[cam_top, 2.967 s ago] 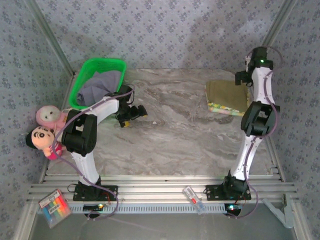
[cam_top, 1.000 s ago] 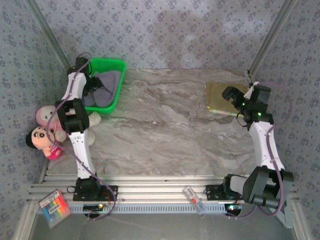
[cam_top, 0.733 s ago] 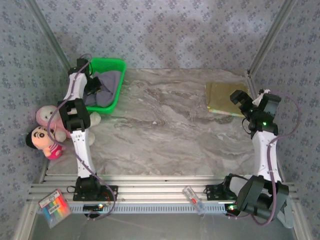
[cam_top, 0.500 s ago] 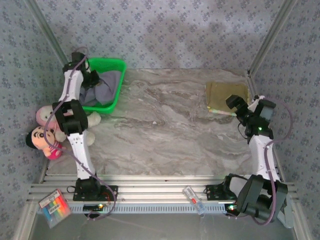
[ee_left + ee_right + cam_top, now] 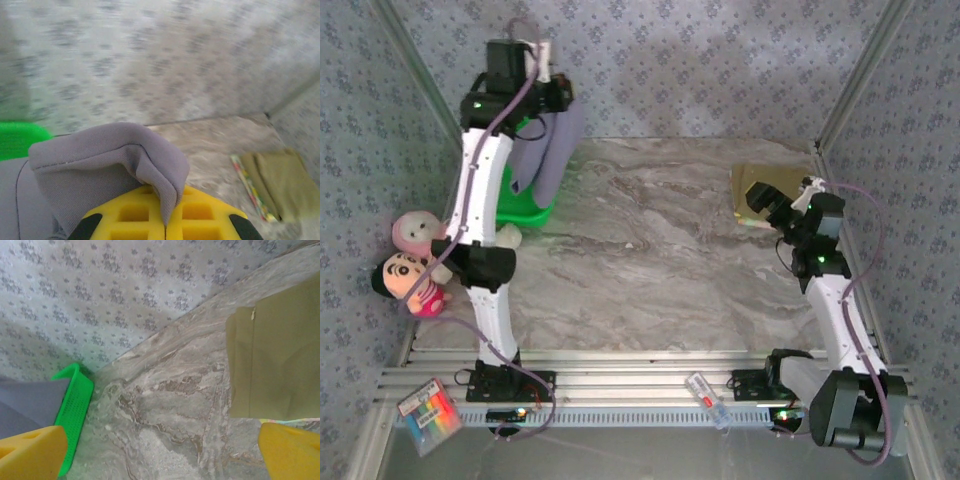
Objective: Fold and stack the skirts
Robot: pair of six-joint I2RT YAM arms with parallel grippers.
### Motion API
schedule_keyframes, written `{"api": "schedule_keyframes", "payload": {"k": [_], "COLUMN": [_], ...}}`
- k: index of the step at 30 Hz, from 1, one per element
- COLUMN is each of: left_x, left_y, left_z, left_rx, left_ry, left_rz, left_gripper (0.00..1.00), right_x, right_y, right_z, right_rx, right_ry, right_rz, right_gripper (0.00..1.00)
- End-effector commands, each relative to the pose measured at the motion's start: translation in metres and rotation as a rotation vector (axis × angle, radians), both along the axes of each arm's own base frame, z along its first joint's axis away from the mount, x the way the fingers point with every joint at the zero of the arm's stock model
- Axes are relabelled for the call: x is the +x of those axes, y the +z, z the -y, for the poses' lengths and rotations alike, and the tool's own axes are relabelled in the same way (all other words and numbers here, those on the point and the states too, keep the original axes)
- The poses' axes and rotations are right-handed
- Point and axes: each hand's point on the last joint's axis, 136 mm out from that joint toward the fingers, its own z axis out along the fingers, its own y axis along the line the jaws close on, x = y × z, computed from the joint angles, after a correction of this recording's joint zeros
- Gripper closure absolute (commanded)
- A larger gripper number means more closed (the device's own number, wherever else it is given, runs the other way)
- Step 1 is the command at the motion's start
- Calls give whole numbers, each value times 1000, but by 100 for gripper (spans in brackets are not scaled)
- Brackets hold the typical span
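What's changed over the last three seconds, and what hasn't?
The left gripper went into the green basket, closed on the lavender-grey skirt and lifted it high. The right gripper, open, pulled back toward its base, near the olive-khaki skirt. That folded pile and the plush dolls stayed put.

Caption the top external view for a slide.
Left gripper holds the lavender skirt above the basket; right gripper hovers open by the folded stack.

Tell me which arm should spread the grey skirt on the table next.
Left. The left gripper is shut on the grey skirt, which hangs above the green basket. The right gripper is open, holding nothing, beside the folded pile across the table.
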Motion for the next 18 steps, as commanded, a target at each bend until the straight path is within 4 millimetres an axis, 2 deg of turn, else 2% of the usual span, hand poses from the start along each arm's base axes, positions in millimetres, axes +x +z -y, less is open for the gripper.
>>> {"api": "schedule_keyframes", "payload": {"k": [1, 4, 8, 11, 13, 16, 18], "left_x": [-18, -30, -42, -50, -58, -73, -81], "left_y": [-23, -37, -60, -106, -143, -188, -210], "left_z": [40, 77, 118, 150, 167, 187, 198], "left_rx": [106, 103, 84, 101, 135, 147, 125], "left_ry": [-117, -186, -240, -284, -299, -321, -334], "left_rz": [-30, -68, -135, -239, -317, -420, -480], "left_gripper": [100, 100, 100, 100, 100, 100, 100], "right_x": [5, 7, 11, 15, 17, 20, 21], "right_y": [10, 9, 6, -2, -9, -20, -28], "right_z": [-7, -17, -37, -47, -50, -54, -65], "right_rx": [-73, -89, -97, -95, -74, -55, -55], "right_ry": [19, 43, 91, 100, 97, 110, 176], "right_rz": [20, 20, 41, 34, 20, -6, -18], "right_gripper": [0, 0, 0, 0, 0, 0, 0]}}
